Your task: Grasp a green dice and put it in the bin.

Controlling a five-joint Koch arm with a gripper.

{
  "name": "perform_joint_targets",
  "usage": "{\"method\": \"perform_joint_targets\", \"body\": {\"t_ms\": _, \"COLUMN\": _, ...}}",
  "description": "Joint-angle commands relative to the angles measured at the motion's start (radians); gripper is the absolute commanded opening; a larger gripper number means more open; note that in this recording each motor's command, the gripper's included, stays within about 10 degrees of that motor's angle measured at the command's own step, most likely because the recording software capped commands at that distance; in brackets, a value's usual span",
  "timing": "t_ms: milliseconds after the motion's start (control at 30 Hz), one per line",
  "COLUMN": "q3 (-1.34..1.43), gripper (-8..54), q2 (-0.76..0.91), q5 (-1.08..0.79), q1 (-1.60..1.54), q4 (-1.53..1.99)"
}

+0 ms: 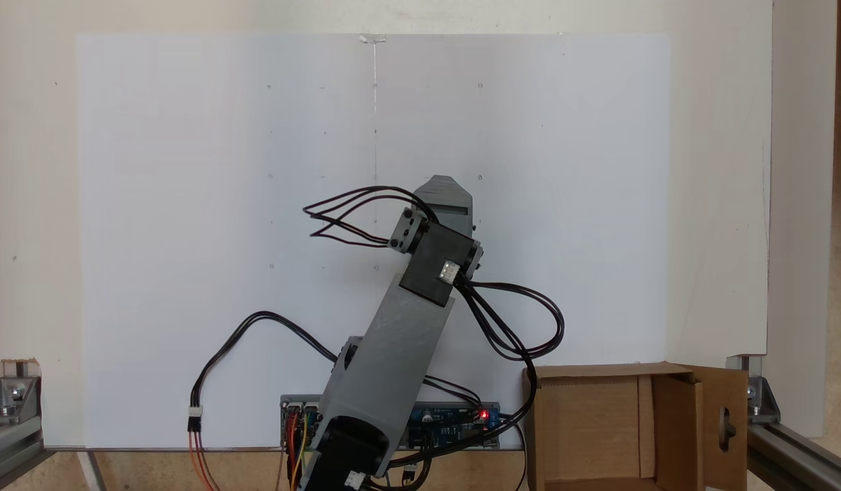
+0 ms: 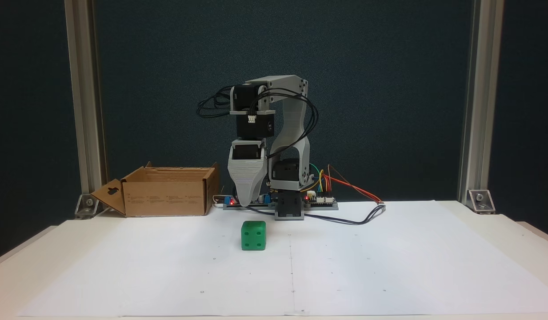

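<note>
I saw the green dice (image 2: 253, 235) w/ the gripper (image 2: 246, 202) right above it, not touching; couldn't tell if jaws were apart.

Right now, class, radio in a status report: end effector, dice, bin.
End effector hangs above green dice, grip state unclear. Dice on paper, untouched. Cardboard bin sits apart, nothing between.

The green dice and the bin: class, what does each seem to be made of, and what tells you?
Green dice: probably plastic, a slightly glossy, uniformly bright green surface with rounded edges and sunken pips. Bin: corrugated cardboard, matte brown, with folded flaps and a slot-shaped cut-out.
</note>
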Motion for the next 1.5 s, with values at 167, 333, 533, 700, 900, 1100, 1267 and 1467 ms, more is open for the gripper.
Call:
{"method": "perform_joint_targets", "body": {"t_ms": 167, "q3": -0.054, "gripper": 46.3, "q2": -0.005, "q5": -0.061, "q1": 0.006, "q4": 0.003}}
{"method": "perform_joint_targets", "body": {"t_ms": 333, "q3": -0.026, "gripper": 46.5, "q2": -0.017, "q5": -0.061, "q1": -0.002, "q4": -0.002}}
{"method": "perform_joint_targets", "body": {"t_ms": 533, "q3": -0.014, "gripper": 46.5, "q2": -0.048, "q5": -0.060, "q1": -0.002, "q4": -0.011}}
{"method": "perform_joint_targets", "body": {"t_ms": 700, "q3": 0.023, "gripper": 46.5, "q2": -0.058, "q5": -0.060, "q1": -0.002, "q4": -0.063}}
{"method": "perform_joint_targets", "body": {"t_ms": 900, "q3": 0.081, "gripper": 46.5, "q2": -0.083, "q5": -0.060, "q1": -0.002, "q4": -0.138}}
{"method": "perform_joint_targets", "body": {"t_ms": 1100, "q3": 0.149, "gripper": 46.5, "q2": -0.095, "q5": -0.060, "q1": 0.000, "q4": -0.212}}
{"method": "perform_joint_targets", "body": {"t_ms": 1267, "q3": 0.173, "gripper": 46.5, "q2": -0.110, "q5": -0.060, "q1": 0.000, "q4": -0.230}}
{"method": "perform_joint_targets", "body": {"t_ms": 1467, "q3": 0.173, "gripper": 46.4, "q2": -0.112, "q5": -0.058, "q1": 0.000, "q4": -0.242}}
